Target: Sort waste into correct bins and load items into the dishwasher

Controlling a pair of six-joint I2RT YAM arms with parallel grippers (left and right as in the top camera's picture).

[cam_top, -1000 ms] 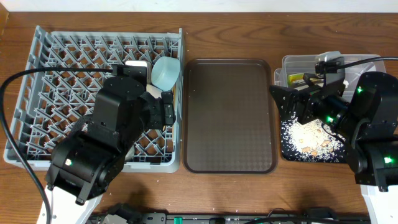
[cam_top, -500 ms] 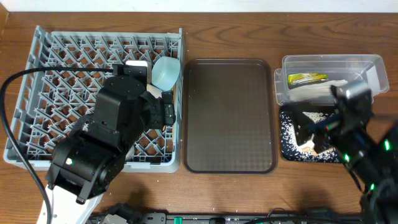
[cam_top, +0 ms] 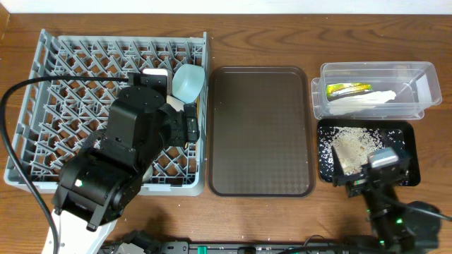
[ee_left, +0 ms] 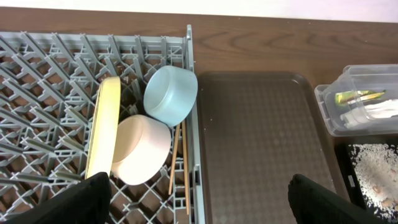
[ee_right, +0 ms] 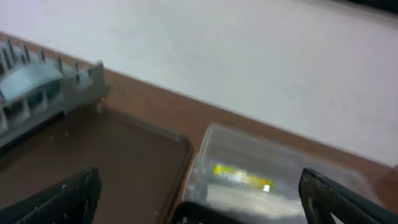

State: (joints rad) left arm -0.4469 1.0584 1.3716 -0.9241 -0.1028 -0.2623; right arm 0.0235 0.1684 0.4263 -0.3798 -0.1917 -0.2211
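Note:
The grey dish rack (cam_top: 70,85) holds the yellow plate (ee_left: 102,127) on edge, the white bowl (ee_left: 142,149), the light-blue bowl (ee_left: 171,94) and two chopsticks (ee_left: 180,158) at its right side. My left gripper (ee_left: 199,199) is open and empty above that corner. The clear tub (cam_top: 424,88) holds the green-and-yellow wrapper (cam_top: 348,89) and the white tissue (cam_top: 364,101). The black tray (cam_top: 402,137) holds rice scraps (cam_top: 349,146). My right gripper (ee_right: 199,202) is open and empty, above the black tray's front part. Its blurred view shows the tub (ee_right: 261,155).
The brown serving tray (cam_top: 261,130) lies bare between the rack and the bins. The left arm (cam_top: 120,155) covers the rack's front right part. The right arm (cam_top: 385,187) sits by the black tray's front edge. A white wall fills the right wrist view's top.
My right arm has pulled back from above the tub to above the black tray's front part, uncovering the tub and most of the rice. The left arm has not moved.

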